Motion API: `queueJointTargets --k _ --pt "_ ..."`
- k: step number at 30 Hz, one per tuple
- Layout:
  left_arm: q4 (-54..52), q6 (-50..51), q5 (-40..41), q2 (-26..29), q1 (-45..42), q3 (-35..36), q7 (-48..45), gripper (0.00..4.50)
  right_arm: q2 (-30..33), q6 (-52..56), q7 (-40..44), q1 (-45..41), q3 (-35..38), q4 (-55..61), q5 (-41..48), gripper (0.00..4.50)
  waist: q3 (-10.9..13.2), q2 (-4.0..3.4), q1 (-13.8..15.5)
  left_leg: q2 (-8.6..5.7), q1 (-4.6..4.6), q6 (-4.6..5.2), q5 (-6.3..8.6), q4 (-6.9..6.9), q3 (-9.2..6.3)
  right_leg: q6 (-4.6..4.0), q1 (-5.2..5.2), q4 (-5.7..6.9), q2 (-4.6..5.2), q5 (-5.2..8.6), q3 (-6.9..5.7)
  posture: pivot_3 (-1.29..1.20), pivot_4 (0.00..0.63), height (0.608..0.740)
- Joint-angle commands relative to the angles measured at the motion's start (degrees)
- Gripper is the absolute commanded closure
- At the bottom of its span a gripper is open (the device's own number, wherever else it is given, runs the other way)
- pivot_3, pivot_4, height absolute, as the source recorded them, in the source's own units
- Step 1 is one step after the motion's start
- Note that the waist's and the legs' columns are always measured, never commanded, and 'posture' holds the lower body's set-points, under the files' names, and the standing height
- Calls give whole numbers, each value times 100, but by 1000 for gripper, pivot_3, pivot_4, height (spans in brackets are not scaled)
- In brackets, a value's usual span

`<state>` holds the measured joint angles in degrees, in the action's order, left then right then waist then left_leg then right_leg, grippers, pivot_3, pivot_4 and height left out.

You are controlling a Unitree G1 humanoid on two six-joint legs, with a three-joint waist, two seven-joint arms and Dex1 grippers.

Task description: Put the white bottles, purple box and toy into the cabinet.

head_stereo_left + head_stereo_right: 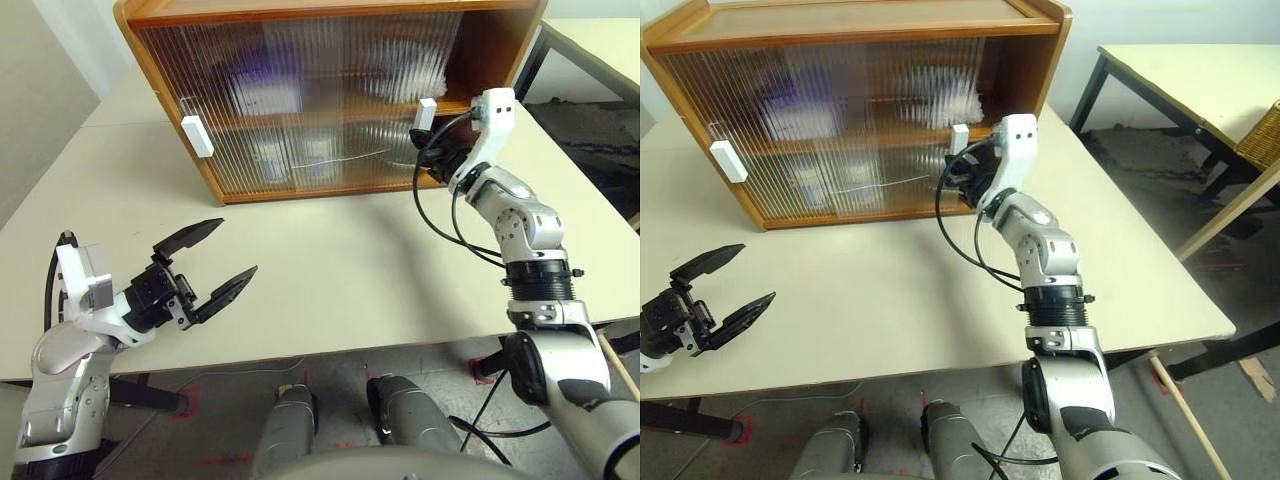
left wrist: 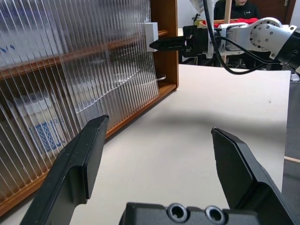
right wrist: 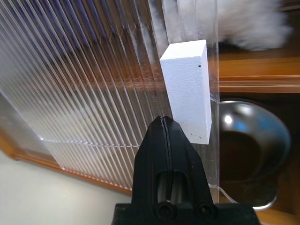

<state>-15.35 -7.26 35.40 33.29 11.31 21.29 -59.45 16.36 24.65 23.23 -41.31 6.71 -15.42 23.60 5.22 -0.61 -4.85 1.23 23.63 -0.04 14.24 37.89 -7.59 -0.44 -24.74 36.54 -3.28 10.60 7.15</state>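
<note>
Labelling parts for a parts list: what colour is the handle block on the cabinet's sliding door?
White; the handle shows best in the right wrist view.

I'm looking at a lab-like test room, plain cream table bearing a wooden cabinet, red tape marks showing on grey floor, spare table standing beside.

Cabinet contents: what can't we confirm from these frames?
- Items behind the ribbed doors: smeared shapes in both eye views, identity unreadable.
- Blue-patterned thing on the lower level, left wrist view: ribs distort it; cannot name it.
- White fluffy shape, right wrist view: blurred, cut off by the edge.
- Steel bowl: partly hidden by the door edge.
- Right gripper against the white handle: contact unclear.
</note>
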Motion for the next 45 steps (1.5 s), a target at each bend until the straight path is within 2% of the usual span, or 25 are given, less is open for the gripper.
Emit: queueJointTargets --k 1,10,13,19,28,37,40,45 --pt "89 54 -32 89 -26 -40 -55 0 171 -144 -144 68 235 -158 -166 4479 0 0 -4 0 0 0 0 -2 0 0 -1 0 0 0 0 -162 104 740" --pt "74 93 2 130 -12 -24 -83 0 374 -288 -185 117 366 -298 -332 4479 1 -3 -38 4 8 5 -3 -15 1 8 -8 -23 -1 6 0 -174 109 740" --pt "83 104 10 137 -21 -24 -95 0 450 -299 -213 129 397 -325 -372 4479 2 -4 -57 4 13 6 -4 -11 3 -26 -8 -28 0 -7 4 -174 110 740" --pt "73 116 20 140 -6 -24 -100 0 577 -306 -294 143 443 -360 -478 4479 2 -4 -76 3 21 6 -4 -6 7 -27 -7 -37 4 -5 8 -177 113 740" --pt "79 127 17 140 1 -10 -100 0 639 -263 -334 131 474 -400 -550 4479 2 -5 -81 3 22 5 -3 -10 6 20 -7 -37 6 23 7 -177 115 740" --pt "110 115 33 161 38 46 -140 0 453 -240 409 167 364 -80 -116 4479 4 -7 -126 4 26 3 -2 -16 7 13 -17 -36 5 25 7 -172 108 740" --pt "89 112 49 164 121 119 -136 0 419 -132 742 223 322 31 68 3932 4 -9 -161 4 26 4 -3 -22 6 -6 -21 -35 3 21 7 -172 108 740" --pt "51 156 40 158 288 224 -48 0 491 275 1222 347 281 178 338 2121 4 -9 -181 6 26 7 -4 -21 6 -24 -20 -34 0 28 7 -159 107 740"
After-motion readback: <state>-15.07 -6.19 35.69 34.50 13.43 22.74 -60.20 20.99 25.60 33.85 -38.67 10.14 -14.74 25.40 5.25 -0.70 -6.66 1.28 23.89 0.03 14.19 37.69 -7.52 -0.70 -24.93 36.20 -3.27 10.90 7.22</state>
